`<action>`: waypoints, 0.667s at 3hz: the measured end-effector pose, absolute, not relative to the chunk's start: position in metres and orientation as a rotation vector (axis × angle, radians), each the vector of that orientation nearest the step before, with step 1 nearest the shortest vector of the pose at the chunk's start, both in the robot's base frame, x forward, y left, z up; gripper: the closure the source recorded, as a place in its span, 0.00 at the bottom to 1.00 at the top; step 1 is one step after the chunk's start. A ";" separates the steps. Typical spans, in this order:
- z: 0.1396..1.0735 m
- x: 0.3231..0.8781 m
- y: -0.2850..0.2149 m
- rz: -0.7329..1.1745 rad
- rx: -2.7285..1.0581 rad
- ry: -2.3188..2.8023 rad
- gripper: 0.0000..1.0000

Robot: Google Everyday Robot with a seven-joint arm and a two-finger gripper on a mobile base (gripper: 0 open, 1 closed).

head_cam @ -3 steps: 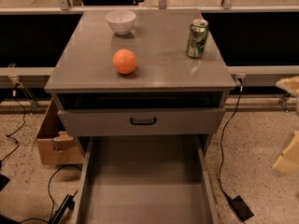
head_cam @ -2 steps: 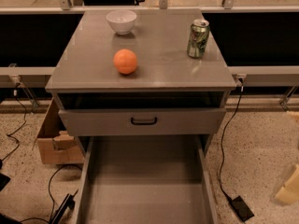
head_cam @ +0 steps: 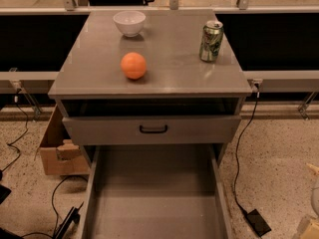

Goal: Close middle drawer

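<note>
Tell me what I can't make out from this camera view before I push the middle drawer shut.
Camera view:
- Long plain grey middle drawer: its front and handle are cut off by the bottom edge.
- Pale end effector, at the lower right edge: mostly cut off by the frame.
- Grey top drawer: its inside is dark under the grey tabletop.
- Anything below the middle drawer: hidden by its tray.

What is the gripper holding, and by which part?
Nothing visible: the gripper is at the lower right edge, mostly cut off, clear of the open middle drawer.
</note>
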State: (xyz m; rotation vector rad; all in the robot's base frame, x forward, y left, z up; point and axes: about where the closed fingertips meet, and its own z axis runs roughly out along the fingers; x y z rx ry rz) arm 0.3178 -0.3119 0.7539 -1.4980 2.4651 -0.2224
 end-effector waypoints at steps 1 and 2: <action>0.754 0.318 -0.312 -0.222 -1.498 2.465 0.00; 0.743 0.313 -0.298 -0.193 -1.511 2.432 0.00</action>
